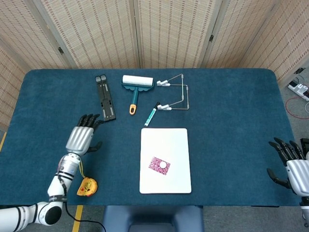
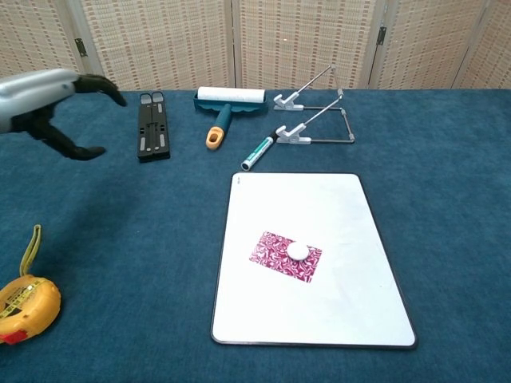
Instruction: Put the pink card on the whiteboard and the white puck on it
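Whiteboard (image 1: 174, 145) lies flat on the blue table (image 1: 231, 106), well off to the right of your left hand (image 1: 81, 137) and well to the left of your right hand (image 1: 292, 166). Pink card (image 1: 160, 166) rests on the whiteboard's near half, its edges turned slightly against the board's, and the white puck (image 1: 163, 165) sits on top of the card; in the chest view the card (image 2: 275, 255) and puck (image 2: 298, 251) show the same arrangement on the whiteboard (image 2: 343, 215). Your left hand is held above the table with fingers spread and nothing in it; the chest view shows it (image 2: 48, 100) at the far left edge, thumb apart from the fingers. Your right hand sits at the table's right edge, fingers spread, holding nothing. Beyond your left hand and slightly to its right lies a black folding stand (image 1: 105, 97); nearer than that hand lies a yellow tape measure (image 1: 86, 186). Further right of the stand, beyond the whiteboard, you have a lint roller (image 1: 136, 87), a marker pen (image 1: 151, 114) just off the board's far left corner, and a wire stand (image 1: 176, 92).
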`<state>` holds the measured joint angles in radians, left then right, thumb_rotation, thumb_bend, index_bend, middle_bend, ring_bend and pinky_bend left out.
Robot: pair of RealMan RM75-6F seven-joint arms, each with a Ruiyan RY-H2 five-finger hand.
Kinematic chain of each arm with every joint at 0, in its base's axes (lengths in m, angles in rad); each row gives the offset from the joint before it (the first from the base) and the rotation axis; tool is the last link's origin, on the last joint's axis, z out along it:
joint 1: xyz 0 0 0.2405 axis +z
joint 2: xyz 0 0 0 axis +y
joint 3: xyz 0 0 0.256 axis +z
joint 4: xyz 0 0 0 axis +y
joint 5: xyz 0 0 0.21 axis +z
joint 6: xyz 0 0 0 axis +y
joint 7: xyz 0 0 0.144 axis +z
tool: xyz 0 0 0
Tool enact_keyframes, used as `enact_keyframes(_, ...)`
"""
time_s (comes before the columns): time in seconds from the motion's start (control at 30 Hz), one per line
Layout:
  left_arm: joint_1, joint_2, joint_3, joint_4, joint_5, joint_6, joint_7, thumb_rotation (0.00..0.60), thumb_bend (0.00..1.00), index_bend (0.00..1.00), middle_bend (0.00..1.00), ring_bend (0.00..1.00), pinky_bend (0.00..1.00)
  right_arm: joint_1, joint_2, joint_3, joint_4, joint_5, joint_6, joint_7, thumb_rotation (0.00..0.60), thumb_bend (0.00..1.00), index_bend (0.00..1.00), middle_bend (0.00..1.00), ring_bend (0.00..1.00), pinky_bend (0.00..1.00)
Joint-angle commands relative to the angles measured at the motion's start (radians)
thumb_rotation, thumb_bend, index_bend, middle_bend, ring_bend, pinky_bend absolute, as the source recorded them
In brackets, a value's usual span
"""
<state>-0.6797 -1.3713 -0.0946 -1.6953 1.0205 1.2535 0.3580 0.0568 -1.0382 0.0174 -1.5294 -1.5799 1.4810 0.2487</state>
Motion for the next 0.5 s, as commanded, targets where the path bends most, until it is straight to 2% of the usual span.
enact_keyframes(0.03,0.095,0.058,0.055,-0.003,0.087,0.08,-0.089,0.6,0.38,0.22,0.11,0.06,0.0,0.007,0.005,-0.002,0.002,-0.004,-0.009,0.012,0.6,0.37,0.11,0.1,0.12,0.0)
enact_keyframes(0.3,0.259,0.133,0.132,0.0,0.242,0.217,-0.231,0.6,0.38,0.22,0.11,0.06,0.0,0.024,0.026,-0.012,-0.008,-0.034,-0.019,0.078,0.6,0.37,0.12,0.1,0.12,0.0)
enact_keyframes(0.5,0.356,0.167,0.165,-0.014,0.341,0.32,-0.273,0.6,0.38,0.23,0.11,0.06,0.0,0.018,0.027,-0.021,-0.018,-0.053,-0.001,0.066,0.6,0.37,0.12,0.1,0.12,0.0)
